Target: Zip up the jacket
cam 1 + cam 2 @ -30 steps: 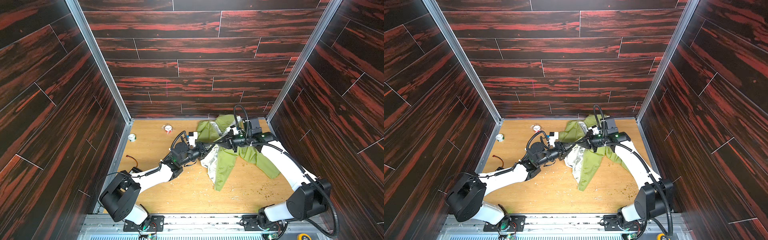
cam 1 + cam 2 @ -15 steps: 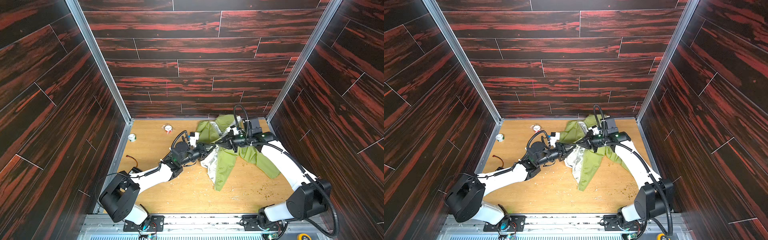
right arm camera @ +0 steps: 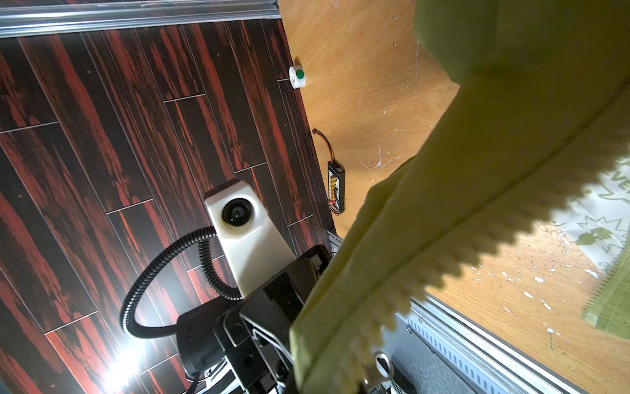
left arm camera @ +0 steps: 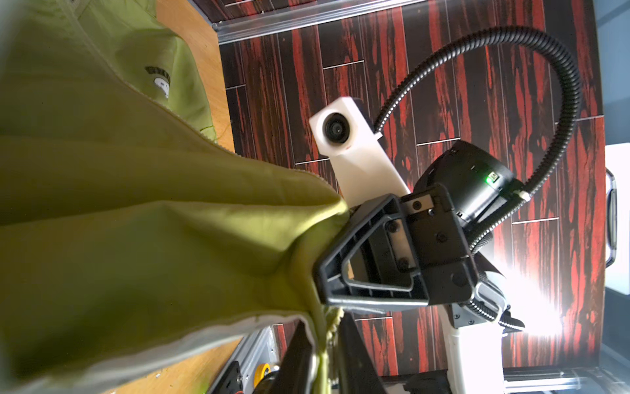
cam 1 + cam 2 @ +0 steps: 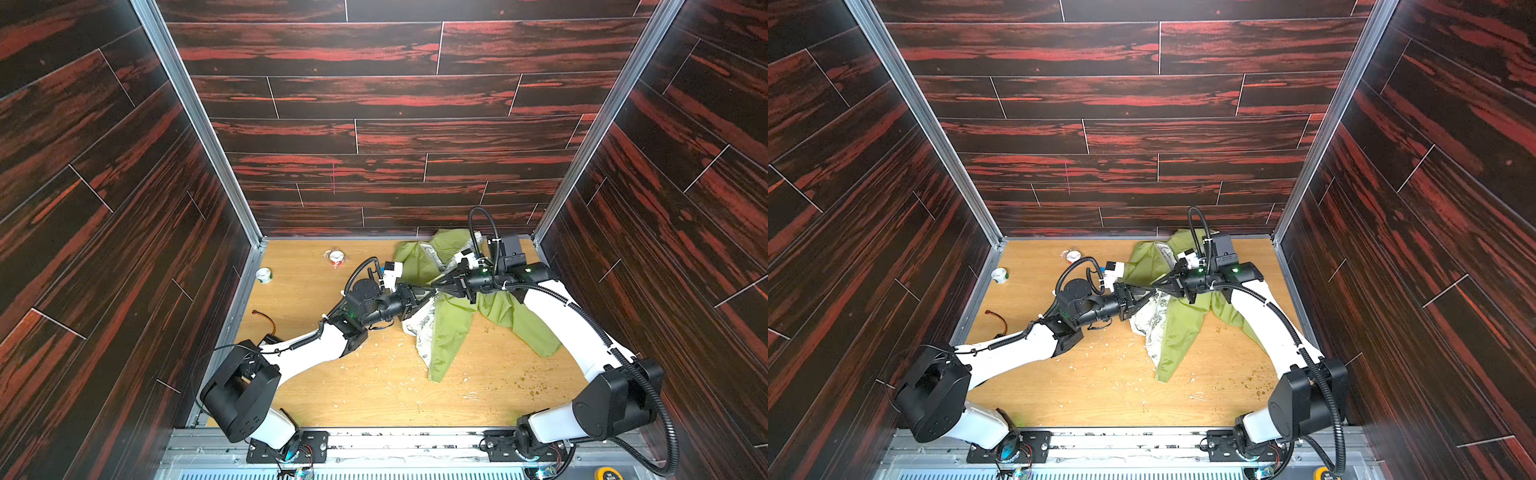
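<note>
Both arms are in over the wooden tabletop (image 5: 374, 390), tips almost nose to nose near its middle.

The jacket (image 5: 451, 328) sprawls over the right half, crumpled from the back edge by the back right corner down toward the centre. It's thin, smooth olive-green cloth, and one long panel tapers to a point toward the front edge. The pale lining (image 5: 419, 332) is turned out along that panel's left side, whitish with a busy fine pattern. In the left wrist view there's a small white-and-black print (image 4: 159, 82) on a flat stretch of the green.

The right gripper (image 5: 441, 286) has its black, ribbed, triangular fingers squeezed tight on a bunched fold of the jacket, with cloth puckering out of the pinch.

The left gripper (image 5: 428, 296) comes in from the opposite side, just beside it. Its dark fingers (image 4: 296, 361) flank a narrow strip of the jacket's front edge with only a slim gap. I cannot tell whether they pinch it or merely straddle it.

The right wrist view shows the zipper teeth (image 3: 439, 262), a saw-toothed row along the lifted hem.

By the left edge sit a small white cylinder with a green dot (image 5: 263, 275) and a little black board with a red-orange wire (image 3: 335, 184). A small white-and-red round thing (image 5: 336, 257) lies near the back edge. White flecks (image 5: 374, 353) speckle the wood.
</note>
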Available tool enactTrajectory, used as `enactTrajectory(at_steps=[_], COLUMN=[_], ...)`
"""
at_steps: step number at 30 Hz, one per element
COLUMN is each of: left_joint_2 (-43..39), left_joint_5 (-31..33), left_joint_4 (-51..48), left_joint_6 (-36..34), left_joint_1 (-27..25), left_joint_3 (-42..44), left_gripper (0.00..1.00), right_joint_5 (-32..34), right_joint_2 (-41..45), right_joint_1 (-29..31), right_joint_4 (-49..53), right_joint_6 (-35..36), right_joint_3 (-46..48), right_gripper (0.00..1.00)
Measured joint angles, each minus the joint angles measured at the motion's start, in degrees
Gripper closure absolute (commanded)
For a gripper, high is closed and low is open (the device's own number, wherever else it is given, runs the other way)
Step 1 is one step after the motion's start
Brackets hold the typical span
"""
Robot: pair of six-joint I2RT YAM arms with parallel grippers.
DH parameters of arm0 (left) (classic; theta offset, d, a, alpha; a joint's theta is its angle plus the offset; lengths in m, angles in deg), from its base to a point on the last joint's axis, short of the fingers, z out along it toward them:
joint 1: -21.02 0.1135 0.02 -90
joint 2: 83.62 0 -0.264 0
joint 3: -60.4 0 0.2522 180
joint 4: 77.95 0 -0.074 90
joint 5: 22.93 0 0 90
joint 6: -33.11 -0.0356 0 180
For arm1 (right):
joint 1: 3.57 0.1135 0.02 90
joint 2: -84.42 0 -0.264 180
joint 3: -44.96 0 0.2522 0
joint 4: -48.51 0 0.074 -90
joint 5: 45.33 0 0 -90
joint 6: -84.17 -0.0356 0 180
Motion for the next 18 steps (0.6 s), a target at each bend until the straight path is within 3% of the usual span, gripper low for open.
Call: enactTrajectory(at_steps=[3,9,18], left_joint_2=[0.0,-0.1,-0.1], left_joint_5=[0.1,0.3,0.2], left_joint_4=[0.0,-0.9,-1.1], left_joint_6=[-0.1,-0.6,-0.8], left_joint_1=[0.3,1.0,1.5], left_joint_3=[0.0,0.0,0.0], left_gripper=[0.66,0.64,0.73], right_joint_5=[0.0,0.0,0.0], right_joint_2=[0.0,0.0,0.0], right_joint_1=[-0.3,-0.7,-0.7], right_joint_4=[0.9,1.7,2.0], right_joint_6=[0.6,1.0,1.3], right_joint_3=[0.0,0.0,0.0], right_gripper=[1.0,1.0,1.0])
